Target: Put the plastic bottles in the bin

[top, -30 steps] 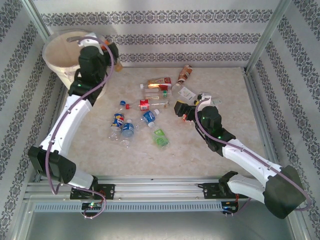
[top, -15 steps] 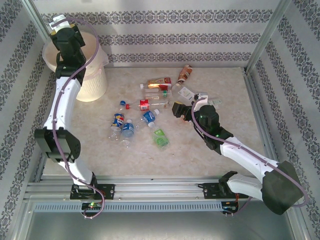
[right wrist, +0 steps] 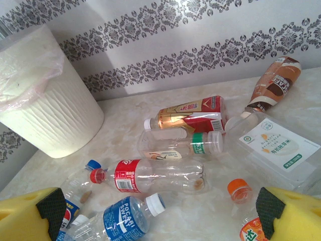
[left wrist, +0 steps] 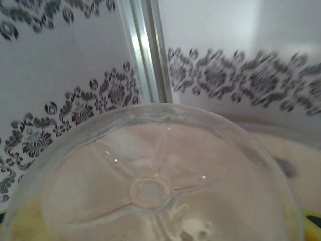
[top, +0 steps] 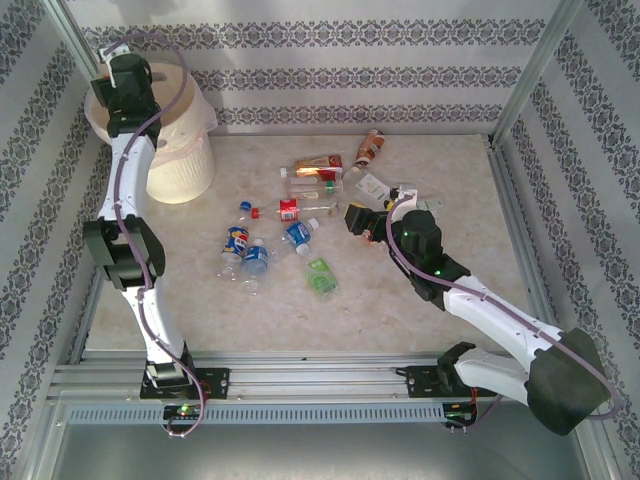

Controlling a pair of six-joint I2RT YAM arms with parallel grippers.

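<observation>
My left gripper (top: 128, 76) is raised over the far left rim of the cream-white bin (top: 185, 165), shut on a clear plastic bottle whose ribbed base (left wrist: 150, 191) sits right in front of the left wrist camera. My right gripper (top: 358, 220) hovers open well above the table, at the right edge of the scattered bottles. Ahead of its yellow fingers (right wrist: 35, 216) lie a red-label bottle (right wrist: 150, 175), a blue Pocari bottle (right wrist: 120, 221), a green-band clear bottle (right wrist: 185, 143), a red-and-gold bottle (right wrist: 190, 115) and a brown bottle (right wrist: 276, 83). The bin (right wrist: 45, 115) stands at the far left.
A clear flat box with a white label (right wrist: 273, 145) and an orange-capped bottle (right wrist: 238, 190) lie close to my right fingers. More bottles (top: 245, 250) and a green one (top: 321, 275) lie mid-table. Aluminium posts and patterned walls close in the table.
The left arm swung from the bin's right side leftward to above its far left rim, still holding the bottle. The right gripper barely moved.
</observation>
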